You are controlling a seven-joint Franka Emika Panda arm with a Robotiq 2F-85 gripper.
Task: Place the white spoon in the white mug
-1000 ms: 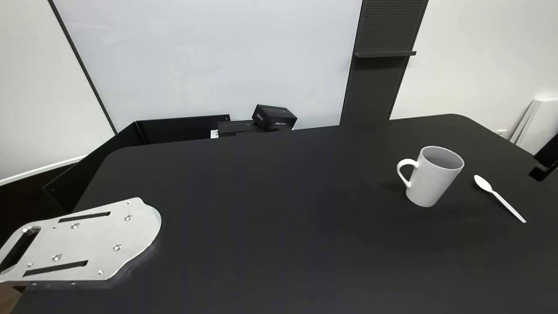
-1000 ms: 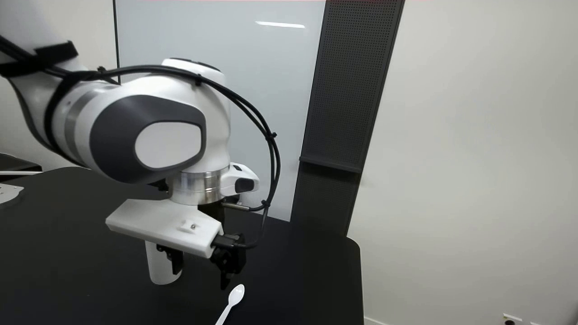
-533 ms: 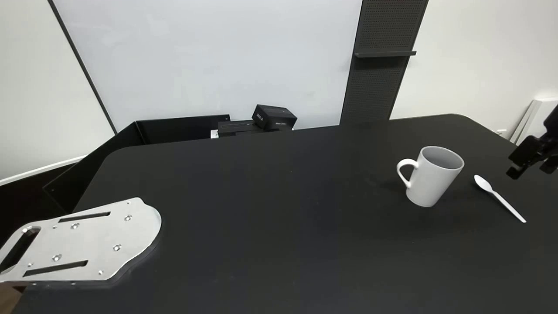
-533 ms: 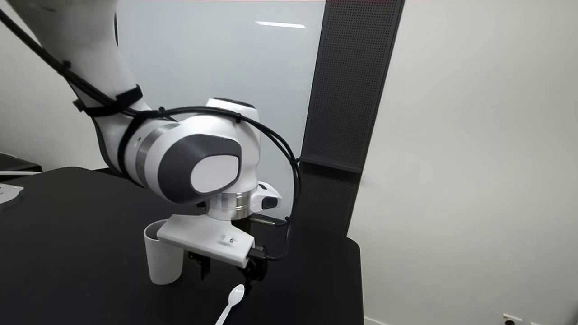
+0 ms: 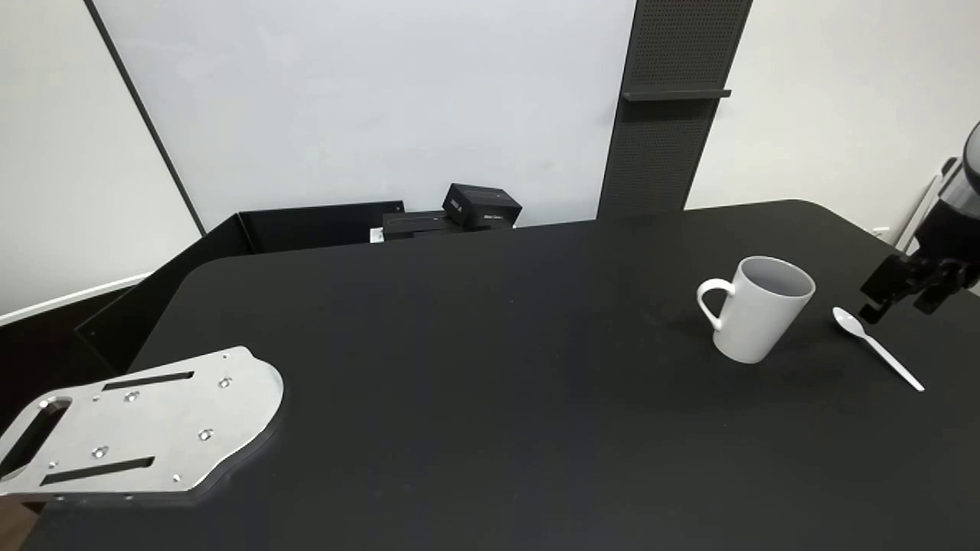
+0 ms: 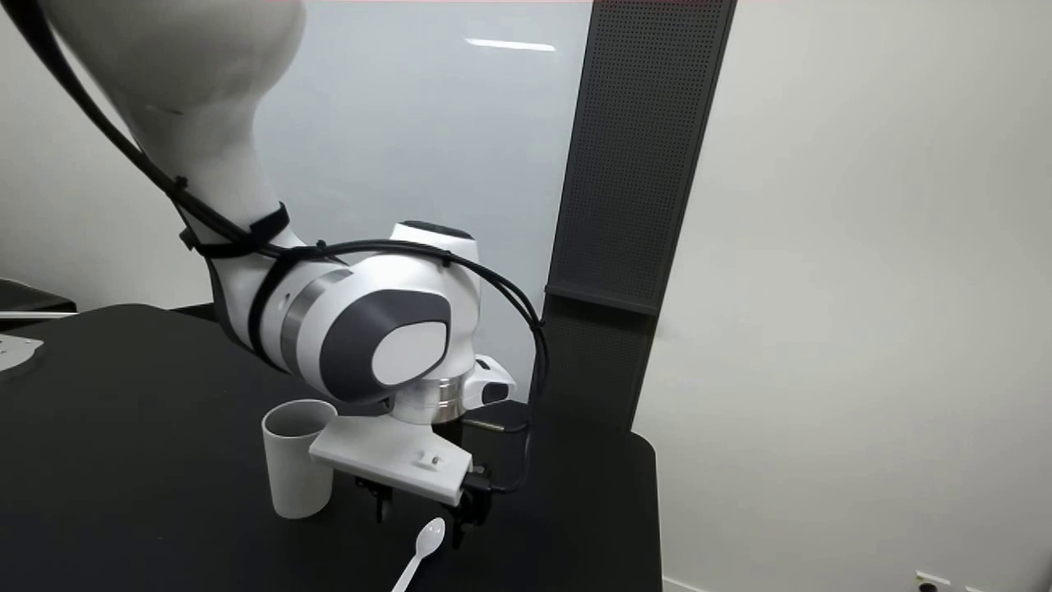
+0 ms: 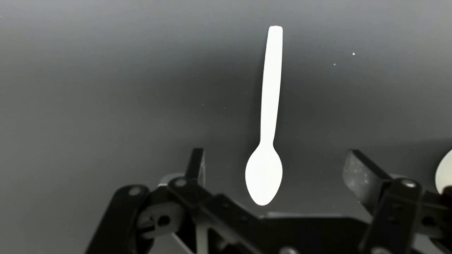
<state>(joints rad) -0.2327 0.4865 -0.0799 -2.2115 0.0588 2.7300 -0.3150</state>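
White mug (image 5: 758,314) stands upright on the black table (image 5: 459,398). White spoon (image 7: 269,115) lies near the mug, on the side away from the mug's handle, bowl end nearest. Gripper (image 7: 275,165) hangs over the table on that same side, fingers (image 7: 360,176) spread wide, one on each side of the spoon's bowl in the wrist view, both clear of it. Silver plate (image 5: 168,413) lies well apart from the mug, off its handle side.

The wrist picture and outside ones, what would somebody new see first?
Probably the bulky white robot arm, looming left in an exterior view. Next, the slim white spoon, bright near the wrist view's middle. Then the flat, slotted, silvery metal-looking plate at an exterior view's left edge.
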